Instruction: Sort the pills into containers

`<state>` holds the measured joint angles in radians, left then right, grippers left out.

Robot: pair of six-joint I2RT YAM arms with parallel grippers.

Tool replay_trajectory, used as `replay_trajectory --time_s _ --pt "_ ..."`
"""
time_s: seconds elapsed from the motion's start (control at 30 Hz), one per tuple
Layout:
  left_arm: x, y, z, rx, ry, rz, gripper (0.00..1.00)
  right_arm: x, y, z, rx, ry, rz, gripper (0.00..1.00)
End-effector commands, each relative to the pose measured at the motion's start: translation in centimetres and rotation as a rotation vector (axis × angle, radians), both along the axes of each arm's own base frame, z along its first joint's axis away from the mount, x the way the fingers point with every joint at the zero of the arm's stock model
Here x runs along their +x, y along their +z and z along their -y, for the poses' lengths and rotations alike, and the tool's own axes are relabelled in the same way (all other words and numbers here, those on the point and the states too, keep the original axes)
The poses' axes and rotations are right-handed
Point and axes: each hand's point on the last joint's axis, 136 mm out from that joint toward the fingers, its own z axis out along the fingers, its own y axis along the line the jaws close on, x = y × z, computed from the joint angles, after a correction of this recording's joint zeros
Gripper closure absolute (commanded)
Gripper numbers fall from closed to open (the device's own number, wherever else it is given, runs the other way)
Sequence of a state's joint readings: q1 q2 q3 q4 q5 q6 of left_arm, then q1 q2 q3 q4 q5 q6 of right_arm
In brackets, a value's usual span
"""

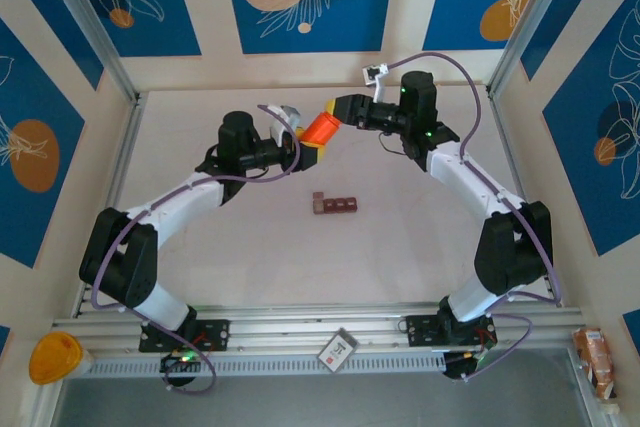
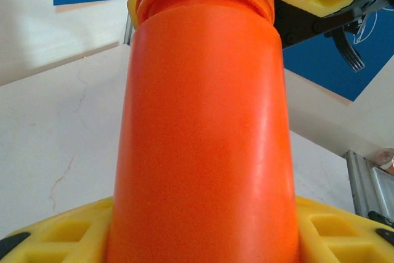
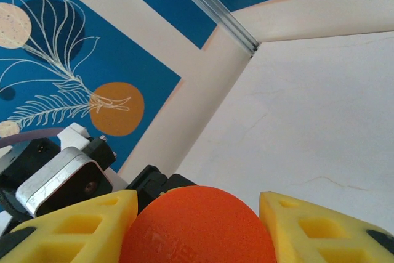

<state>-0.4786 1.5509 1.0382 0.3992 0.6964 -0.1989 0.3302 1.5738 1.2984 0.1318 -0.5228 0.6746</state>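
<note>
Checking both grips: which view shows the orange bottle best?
Top external: the whole orange bottle shows, held between the left hand and right hand. Left wrist gives its side wall and neck close up; right wrist, just its rounded end.

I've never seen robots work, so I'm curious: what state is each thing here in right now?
orange bottle: lifted, tilted, held by both grippers.
left gripper: shut on the bottle's body.
right gripper: shut on its top end.
container strip: flat on the table, apart from both grippers.
</note>
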Motion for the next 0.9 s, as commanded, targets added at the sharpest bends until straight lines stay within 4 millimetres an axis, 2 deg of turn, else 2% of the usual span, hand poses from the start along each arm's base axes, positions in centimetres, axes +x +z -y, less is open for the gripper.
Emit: replay_trajectory --time_s 0.0,0.3,0.5,0.6,0.73,0.87 --pt "-0.2 2.7 0.3 -0.020 -0.029 0.098 1.00 -0.2 0.9 0.0 -0.055 -0.024 0.037 0.51" --pt "0.0 2.6 0.4 -0.021 -0.033 0.099 1.00 -1.1 1.2 -0.5 -0.110 0.001 0.130 0.52" --pt "-0.3 2.6 0.5 -0.021 -0.049 0.099 1.00 -0.4 2.2 1.3 -0.035 -0.035 0.142 0.54" --pt "-0.4 2.4 0.5 -0.019 -0.054 0.094 1.00 -0.4 2.8 1.4 -0.002 -0.030 0.126 0.54" --pt "-0.4 2.5 0.5 -0.022 -0.055 0.096 1.00 -0.1 2.9 1.6 0.027 -0.040 0.090 0.55" --pt "-0.4 2.5 0.5 -0.022 -0.053 0.099 1.00 0.4 2.7 2.6 0.018 -0.099 0.066 0.55"
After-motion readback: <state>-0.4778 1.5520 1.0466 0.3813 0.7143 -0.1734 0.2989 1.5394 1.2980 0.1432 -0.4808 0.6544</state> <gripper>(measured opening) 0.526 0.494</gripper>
